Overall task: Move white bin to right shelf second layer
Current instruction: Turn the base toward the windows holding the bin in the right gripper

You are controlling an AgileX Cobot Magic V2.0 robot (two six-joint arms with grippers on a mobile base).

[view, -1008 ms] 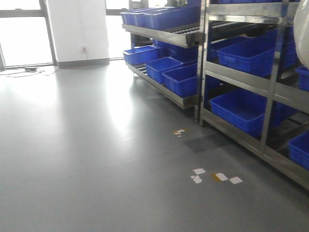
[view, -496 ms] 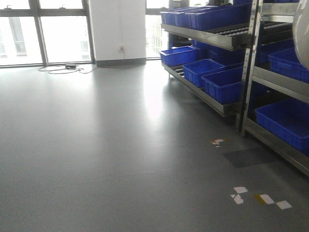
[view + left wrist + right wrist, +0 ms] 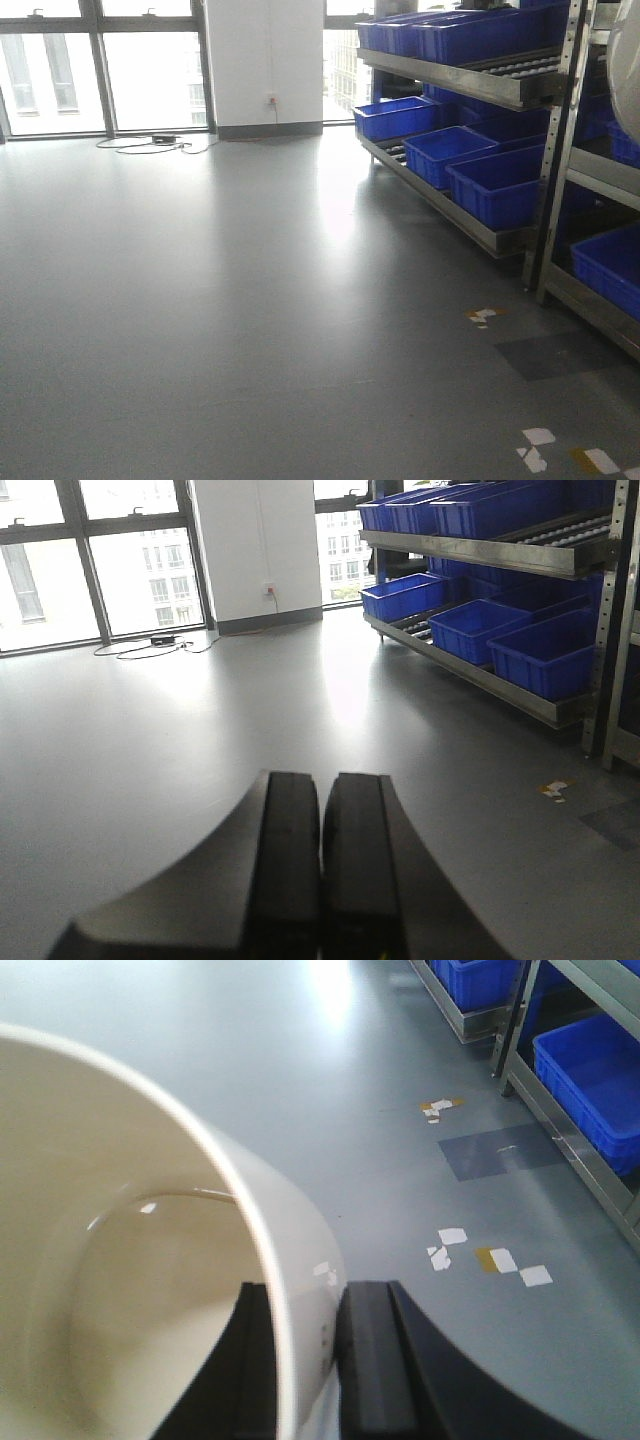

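Observation:
The white bin (image 3: 140,1260) fills the left of the right wrist view, glossy cream with a rounded rim. My right gripper (image 3: 310,1290) is shut on its wall, one finger inside and one outside, and holds it above the grey floor. A sliver of the bin shows at the right edge of the front view (image 3: 630,60). My left gripper (image 3: 322,777) is shut and empty, held over the floor. A steel rack level with white rollers (image 3: 525,68) shows at the upper right, also in the left wrist view (image 3: 590,535). I cannot tell whether it is the right shelf's second layer.
Steel racks (image 3: 555,150) loaded with blue crates (image 3: 500,185) line the right side. White and yellow tape marks (image 3: 540,448) and a dark patch (image 3: 560,355) lie on the floor. A cable and box (image 3: 160,140) lie by the far windows.
The front view has swung left: the racks and tape marks have slid to the right and more of the windows has come into view. The bin stays held at the right edge.

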